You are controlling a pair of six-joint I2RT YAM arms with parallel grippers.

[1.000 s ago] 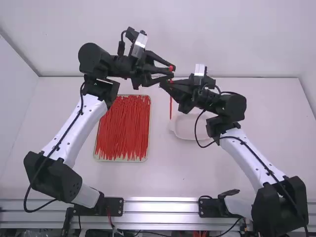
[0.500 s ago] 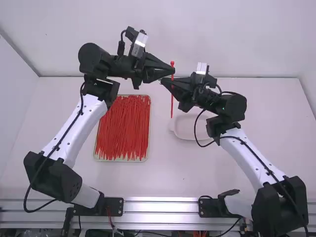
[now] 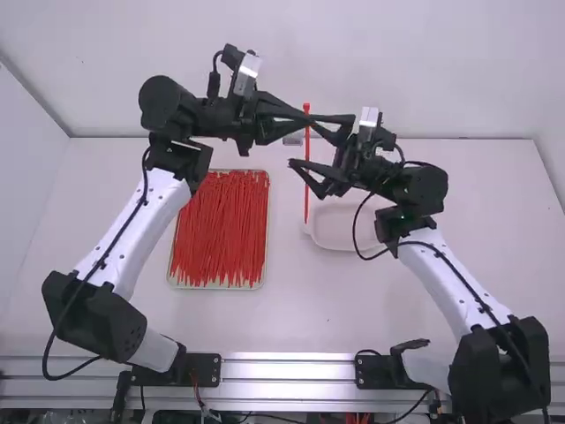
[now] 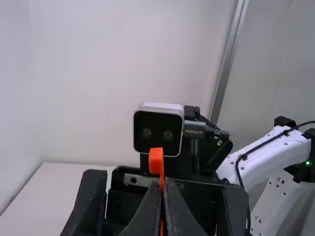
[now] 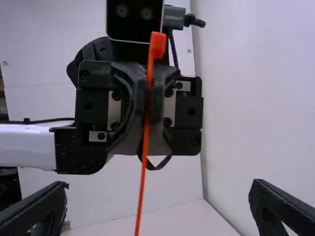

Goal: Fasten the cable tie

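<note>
Jaws of the left gripper (image 4: 161,191) pinch the cable tie (image 3: 305,190) upright (head up), and the right gripper (image 3: 307,143), spread wide, has just let go of it.

You face a white table (image 3: 88,203) boxed in by plain white panels: a back wall (image 3: 424,62) along its far edge, a left side panel (image 3: 22,159) and a right side panel (image 3: 558,168). An aluminium rail (image 3: 291,364) runs along the near edge. The light is soft and even, with only faint shadows on the tabletop. A metal post (image 4: 229,59) stands where two walls meet.
</note>
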